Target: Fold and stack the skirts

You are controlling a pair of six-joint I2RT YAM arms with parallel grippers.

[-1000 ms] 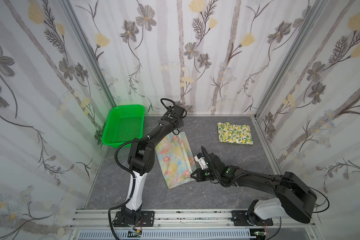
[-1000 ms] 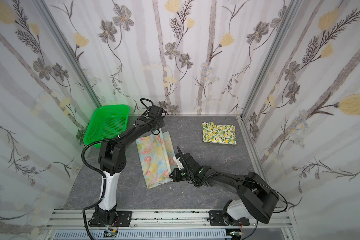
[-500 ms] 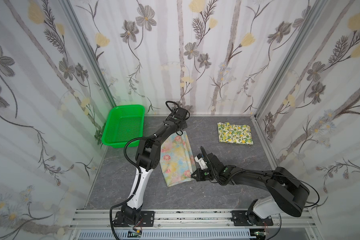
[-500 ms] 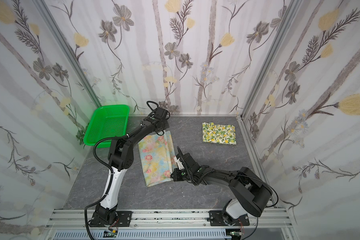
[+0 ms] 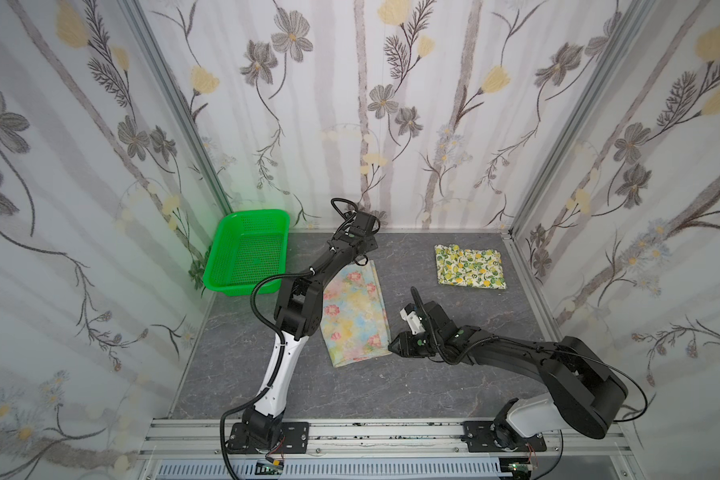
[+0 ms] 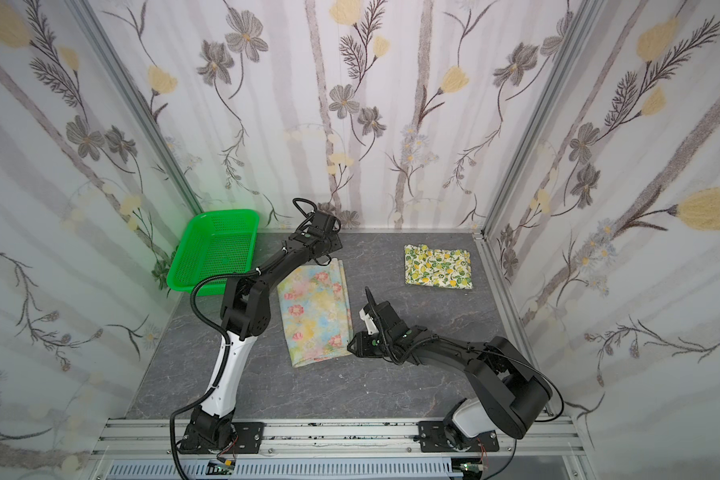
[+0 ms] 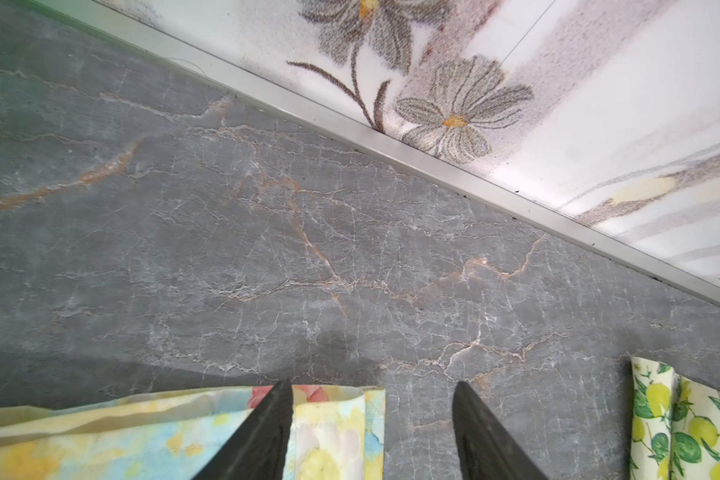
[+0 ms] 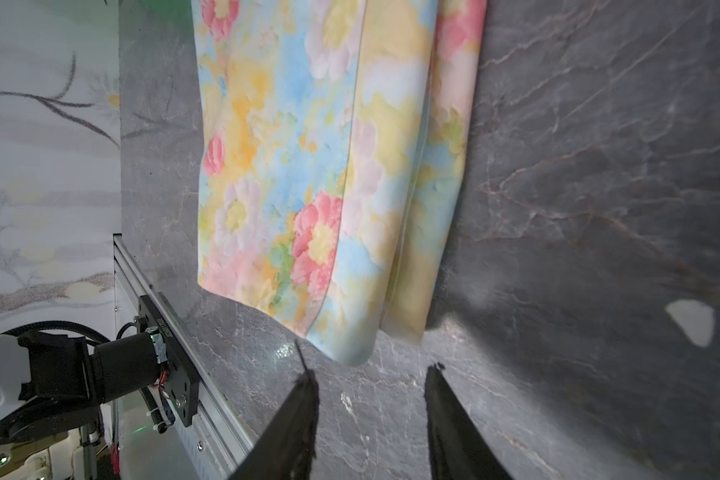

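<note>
The pastel skirt with pink flowers lies folded into a long strip mid-table. The lemon-print skirt lies folded flat at the back right. My left gripper is open at the strip's far end, and the far corner of the pastel skirt lies loose between its fingers. An edge of the lemon-print skirt shows off to the side in that view. My right gripper is open and empty, just short of the near corner of the pastel skirt.
A green perforated basket sits empty at the back left against the wall. Flowered walls close in the left, back and right sides. An aluminium rail runs along the front edge.
Both grippers were shut on the pastel skirt's ends and now stand open, with the cloth released onto the table. The left arm shifted slightly right before letting go.
</note>
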